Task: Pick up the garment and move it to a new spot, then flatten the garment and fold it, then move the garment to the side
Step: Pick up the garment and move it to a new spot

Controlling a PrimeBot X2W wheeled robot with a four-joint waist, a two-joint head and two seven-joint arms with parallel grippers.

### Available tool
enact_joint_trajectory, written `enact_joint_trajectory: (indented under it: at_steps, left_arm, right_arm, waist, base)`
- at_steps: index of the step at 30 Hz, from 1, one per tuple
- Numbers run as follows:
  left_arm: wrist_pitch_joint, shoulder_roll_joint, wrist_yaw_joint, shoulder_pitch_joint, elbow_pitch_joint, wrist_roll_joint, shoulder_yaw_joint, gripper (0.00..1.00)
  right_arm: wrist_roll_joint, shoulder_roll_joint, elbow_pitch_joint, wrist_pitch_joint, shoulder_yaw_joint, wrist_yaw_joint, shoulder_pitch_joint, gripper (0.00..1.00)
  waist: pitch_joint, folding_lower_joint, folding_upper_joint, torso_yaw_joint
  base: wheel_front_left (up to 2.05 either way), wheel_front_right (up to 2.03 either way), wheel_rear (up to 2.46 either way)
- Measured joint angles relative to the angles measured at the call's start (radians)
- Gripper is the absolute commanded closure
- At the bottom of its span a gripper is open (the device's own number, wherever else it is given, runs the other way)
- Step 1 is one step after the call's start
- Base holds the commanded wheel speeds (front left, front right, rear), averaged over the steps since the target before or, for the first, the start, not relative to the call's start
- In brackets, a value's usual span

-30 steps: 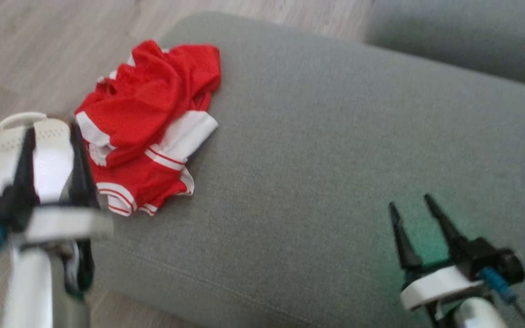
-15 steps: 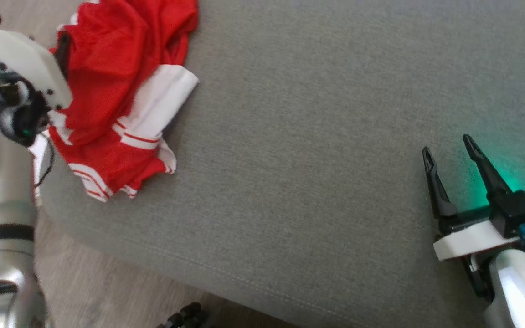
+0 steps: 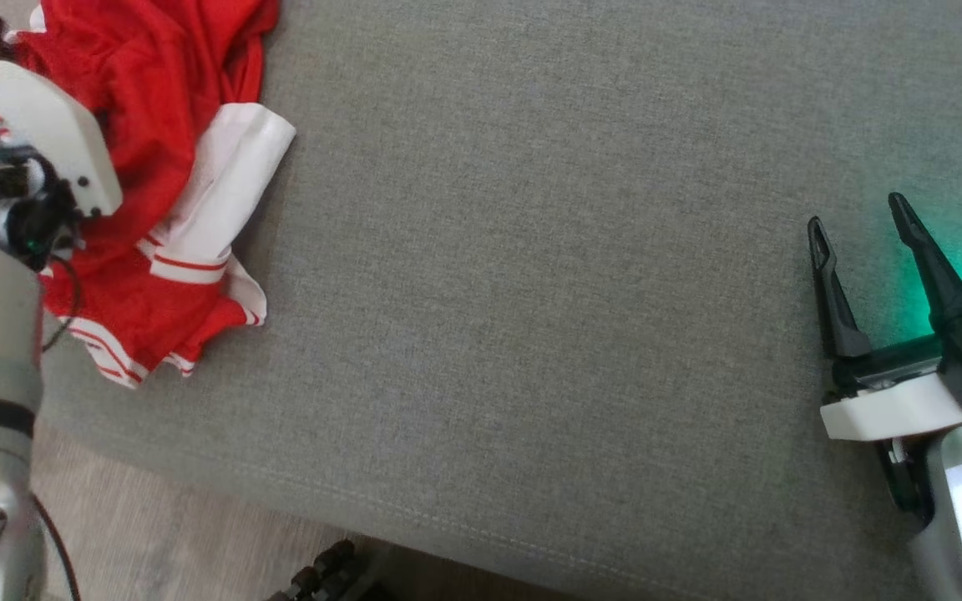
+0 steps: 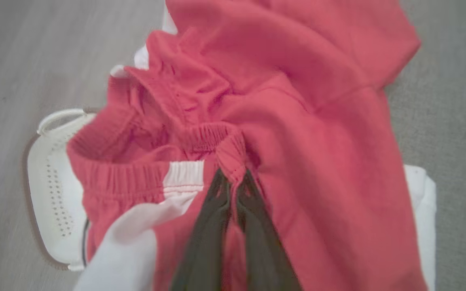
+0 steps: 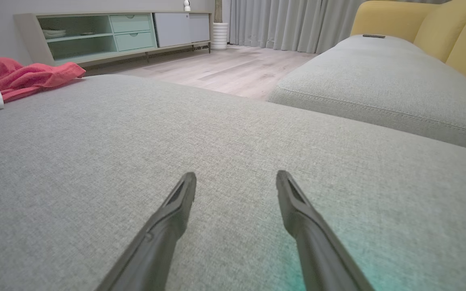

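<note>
A crumpled red garment [image 3: 172, 100] with white bands and stripes lies at the left end of the grey sofa cushion [image 3: 531, 292]. In the left wrist view my left gripper [image 4: 233, 178] is shut on a fold of the garment [image 4: 297, 121] at its elastic waistband. In the head view my left wrist hangs over the garment and hides the fingers. My right gripper [image 3: 855, 210] stands open, with nothing between its fingers, low over bare cushion far to the right. The right wrist view shows the same open right gripper [image 5: 236, 174] and the garment [image 5: 22, 76] far off at the left.
A white perforated object [image 4: 51, 182] lies on the wood floor beside the garment. A second grey cushion [image 5: 378, 81] and a yellow backrest [image 5: 439, 32] lie beyond a gap. A low cabinet [image 5: 115, 32] stands at the wall. The cushion's front edge [image 3: 448, 526] runs near my base.
The head camera has shifted, sliding the scene left and up. My left gripper, open beside the garment a second ago, has come over it and shut on the waistband. The right gripper stays open.
</note>
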Motion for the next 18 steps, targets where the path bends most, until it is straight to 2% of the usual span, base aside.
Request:
enact_joint_trajectory:
  at_steps: [5, 9, 12, 18]
  left_arm:
    - [-0.253, 0.036, 0.009, -0.014, -0.009, 0.030, -0.002, 1.00]
    - [-0.397, 0.037, 0.008, -0.049, -0.033, 0.037, -0.017, 1.00]
    - [-0.472, 0.047, 0.007, -0.067, -0.065, 0.037, -0.038, 1.00]
    - [-0.551, 0.069, 0.001, -0.087, -0.177, 0.031, -0.098, 1.00]
  right_arm:
    - [0.002, 0.005, 0.021, 0.000, -0.001, 0.000, -0.002, 0.00]
    - [0.011, 0.025, 0.055, 0.001, 0.001, 0.000, 0.003, 0.00]
    - [0.021, 0.055, 0.071, 0.002, 0.008, 0.000, 0.006, 0.00]
    - [0.036, 0.114, 0.085, 0.002, 0.016, 0.000, 0.019, 0.00]
  waist:
    - [-0.028, 0.0000, 0.0000, 0.001]
    - [-0.072, 0.0000, 0.0000, 0.001]
    - [-0.116, -0.0001, 0.0000, -0.005]
    - [-0.221, -0.0003, 0.0000, -0.038]
  base:
    - [0.00, 0.00, 0.00]
    - [0.00, 0.00, 0.00]
    - [0.00, 0.00, 0.00]
    - [0.00, 0.00, 0.00]
